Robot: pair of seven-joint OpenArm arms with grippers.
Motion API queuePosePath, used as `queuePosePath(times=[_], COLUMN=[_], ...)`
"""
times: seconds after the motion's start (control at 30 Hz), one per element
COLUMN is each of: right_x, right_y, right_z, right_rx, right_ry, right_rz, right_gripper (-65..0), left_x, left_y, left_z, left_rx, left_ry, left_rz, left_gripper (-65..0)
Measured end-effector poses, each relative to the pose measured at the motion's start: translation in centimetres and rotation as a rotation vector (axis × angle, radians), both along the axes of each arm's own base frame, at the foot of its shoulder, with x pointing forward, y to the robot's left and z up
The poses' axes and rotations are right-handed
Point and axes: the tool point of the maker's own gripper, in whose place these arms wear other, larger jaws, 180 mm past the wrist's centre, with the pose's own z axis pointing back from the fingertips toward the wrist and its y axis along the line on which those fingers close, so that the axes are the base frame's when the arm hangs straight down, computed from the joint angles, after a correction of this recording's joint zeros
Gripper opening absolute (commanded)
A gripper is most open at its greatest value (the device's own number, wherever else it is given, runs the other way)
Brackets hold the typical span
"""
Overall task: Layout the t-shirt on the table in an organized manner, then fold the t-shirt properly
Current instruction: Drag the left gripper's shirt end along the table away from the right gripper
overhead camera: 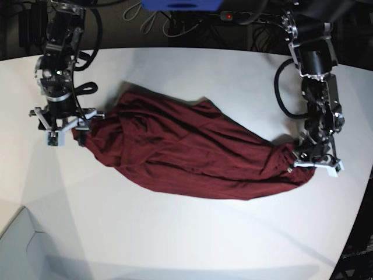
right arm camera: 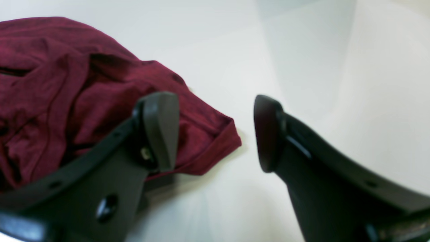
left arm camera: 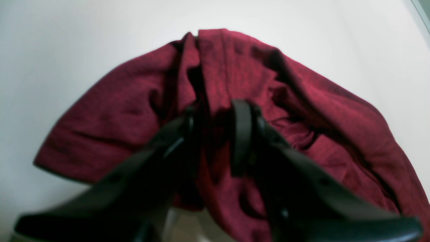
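**Shirt stretched between 2 arms; 1 end gripped, 1 end free**

Base view, left to right. The right gripper (overhead camera: 70, 125) stands at the left end of the t-shirt (overhead camera: 186, 157), low over the table (overhead camera: 192, 239). Its own camera shows the jaws spread wide with cloth and bare tabletop between them; the left-hand finger (right arm camera: 161, 129) sits over a hemmed corner of the cloth, and nothing is held. Whether that finger touches the fabric cannot be made out. In the base view the fingertips are too small to read.

The t-shirt lies in the middle of the table as a long, rumpled, dark maroon mass running from upper left to lower right, heavily creased. Sleeves, collar and front cannot be told apart; folds hide the layers beneath.

At the right end the left gripper (overhead camera: 309, 156) is clamped on a bunched fold of the t-shirt. Its wrist view is blurred, yet fabric passes between the 2 narrowly set black fingers (left arm camera: 240, 134) and drapes to both sides. The fingertips are partly buried in cloth, and the lower part of the garment is cut off by the frame edge.
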Motion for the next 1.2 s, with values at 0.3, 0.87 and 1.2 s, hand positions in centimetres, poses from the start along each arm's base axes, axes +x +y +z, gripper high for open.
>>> queuePosePath(times=[0.3, 0.87, 1.2], right_x=[0.0, 0.0, 0.0], right_y=[0.0, 0.0, 0.0], right_z=[0.0, 0.0, 0.0], right_rx=[0.000, 0.000, 0.000], right_ry=[0.000, 0.000, 0.000], right_rz=[0.000, 0.000, 0.000], right_gripper=[-29.1, -29.1, -29.1], left_x=[0.3, 2.0, 2.7], left_y=[0.0, 0.0, -0.8], left_z=[0.3, 2.2, 4.0], left_rx=[0.001, 0.006, 0.005], left_ry=[-0.008, -0.055, -0.108], left_rz=[0.001, 0.001, -0.012], left_gripper=[-51.0, -64.9, -64.5])
